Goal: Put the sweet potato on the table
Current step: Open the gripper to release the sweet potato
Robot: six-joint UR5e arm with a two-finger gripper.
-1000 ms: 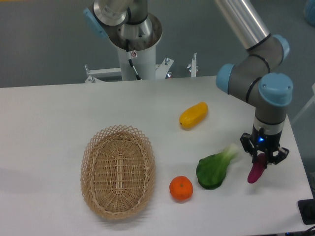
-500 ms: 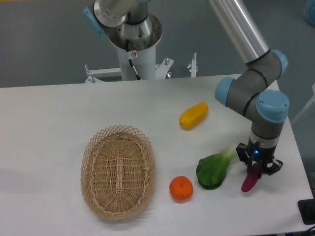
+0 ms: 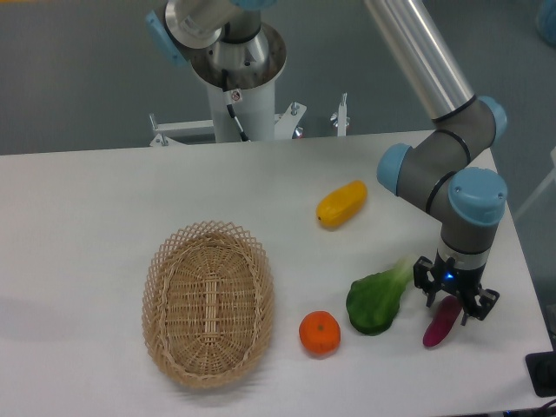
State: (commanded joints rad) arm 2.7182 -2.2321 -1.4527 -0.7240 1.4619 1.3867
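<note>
The sweet potato [image 3: 440, 322] is a slim magenta piece near the right front of the white table [image 3: 104, 200]. It slants down to the left, and its lower tip is at or just above the tabletop. My gripper [image 3: 453, 302] points down at a slight tilt over its upper end. The dark fingers are open above that end.
A green leafy vegetable [image 3: 378, 297] lies just left of the gripper, and an orange [image 3: 319, 333] sits left of that. A yellow-orange oblong fruit [image 3: 341, 203] lies farther back. An oval wicker basket [image 3: 208, 300] stands at the left. The table's right edge is close to the gripper.
The gripper has come down and slightly left with the sweet potato, bringing it from above the table to the tabletop's level.
</note>
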